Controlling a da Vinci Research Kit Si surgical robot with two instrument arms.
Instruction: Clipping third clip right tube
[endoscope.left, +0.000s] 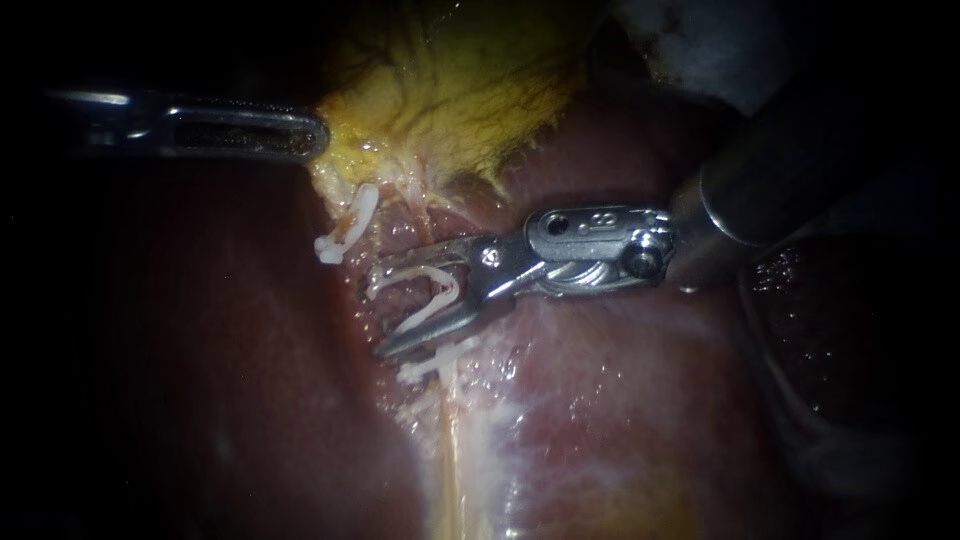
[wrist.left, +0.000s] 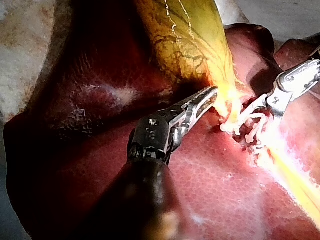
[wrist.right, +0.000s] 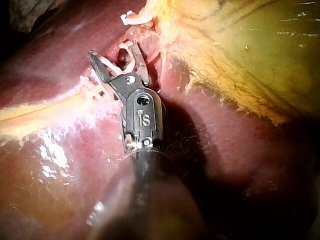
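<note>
The right instrument (endoscope.left: 385, 308) is held with its jaws spread, an open white clip (endoscope.left: 430, 305) seated between them astride the right tube (endoscope.left: 446, 400). The gallbladder (endoscope.left: 450, 90) is pinched at its lower edge by the left instrument (endoscope.left: 316, 135).

The yellow-green gallbladder (endoscope.left: 450, 90) carries dark branching lines. The smooth liver (endoscope.left: 620, 400) is deep red, finely speckled pale. The white plastic clip (endoscope.left: 430, 312) looks milky. The metal left instrument (endoscope.left: 312, 135) and right instrument (endoscope.left: 378, 310) gleam silver.

Glossy wet liver (endoscope.left: 620, 400) and gallbladder (endoscope.left: 450, 90), shiny metal right instrument (endoscope.left: 385, 310), smooth white plastic clip (endoscope.left: 432, 290).
</note>
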